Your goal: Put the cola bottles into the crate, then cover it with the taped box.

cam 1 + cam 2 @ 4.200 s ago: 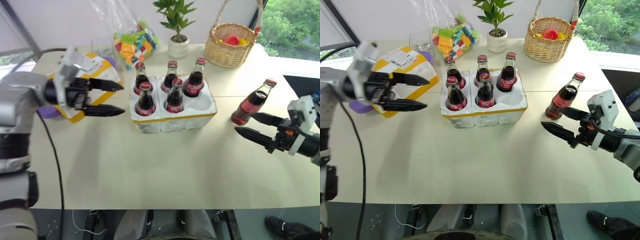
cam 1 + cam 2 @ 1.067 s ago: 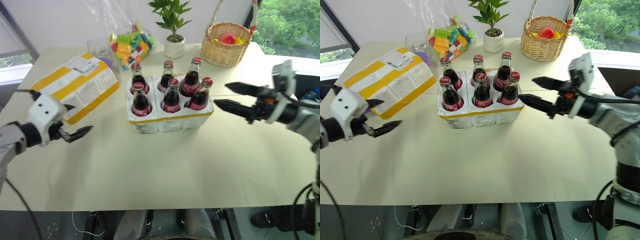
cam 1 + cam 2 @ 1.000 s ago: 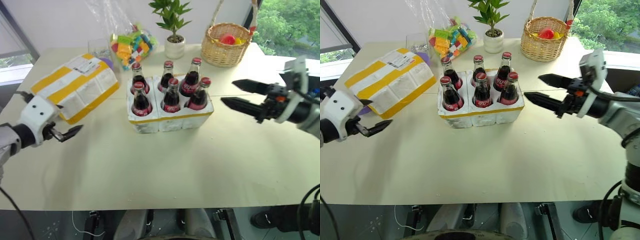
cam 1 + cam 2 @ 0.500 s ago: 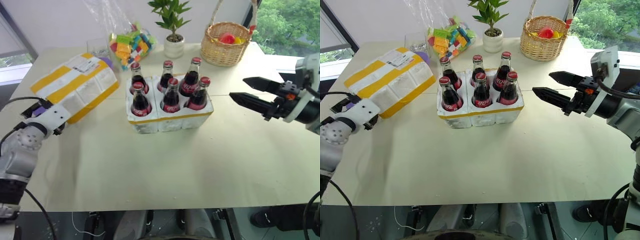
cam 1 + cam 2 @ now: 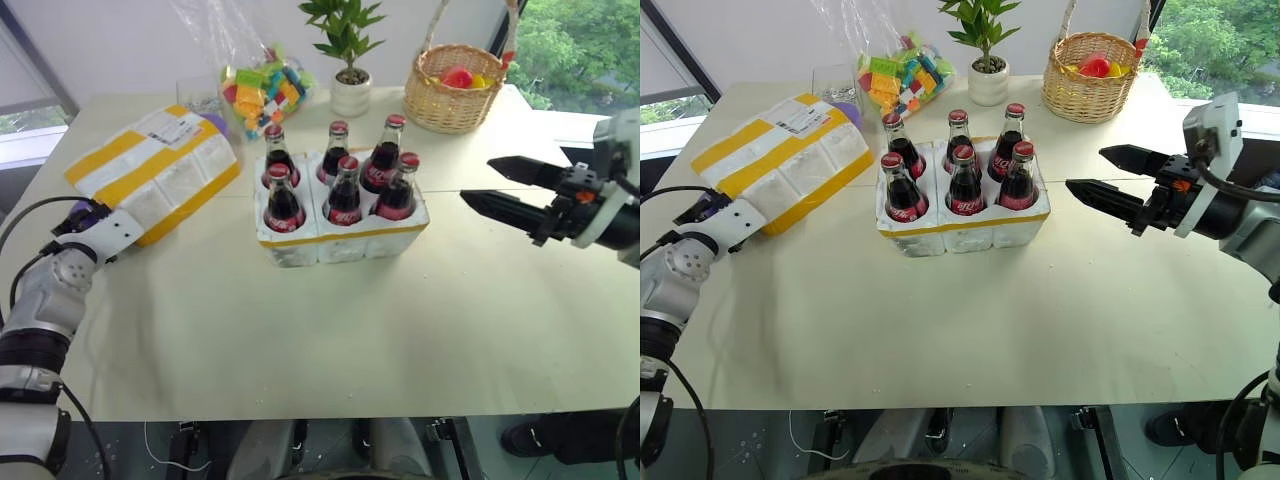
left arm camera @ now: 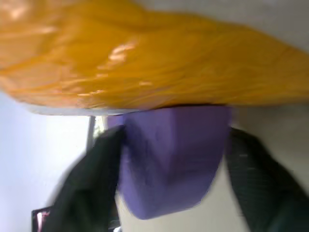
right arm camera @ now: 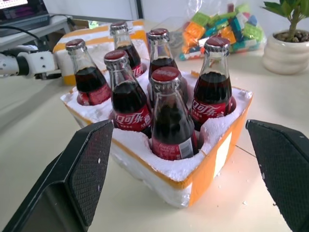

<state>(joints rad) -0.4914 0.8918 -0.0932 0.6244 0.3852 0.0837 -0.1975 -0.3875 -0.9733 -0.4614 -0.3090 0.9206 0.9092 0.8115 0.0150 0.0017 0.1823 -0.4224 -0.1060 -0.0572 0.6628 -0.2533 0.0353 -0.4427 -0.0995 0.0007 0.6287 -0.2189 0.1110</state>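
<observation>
Six cola bottles (image 5: 345,195) stand in the wells of the crate (image 5: 345,238) at the table's centre, seen close in the right wrist view (image 7: 164,116). The taped box (image 5: 155,170) lies tilted at the back left, with purple handles at its ends. My left gripper (image 5: 82,215) is at the box's near left end, its fingers (image 6: 96,179) against both sides of the purple handle, under the box's yellow tape (image 6: 145,58). My right gripper (image 5: 476,182) hangs open and empty to the right of the crate, pointing at it.
A wicker basket (image 5: 462,95) with fruit, a potted plant (image 5: 350,85) and a bag of coloured blocks (image 5: 262,90) stand behind the crate. A black cable (image 5: 30,215) loops by my left arm. Bare tabletop (image 5: 330,330) lies in front of the crate.
The sixth bottle, earlier at the right, now stands in the crate. My right gripper has drawn back to the right. My left gripper moved left and down to the box and is closing on the purple handle.
</observation>
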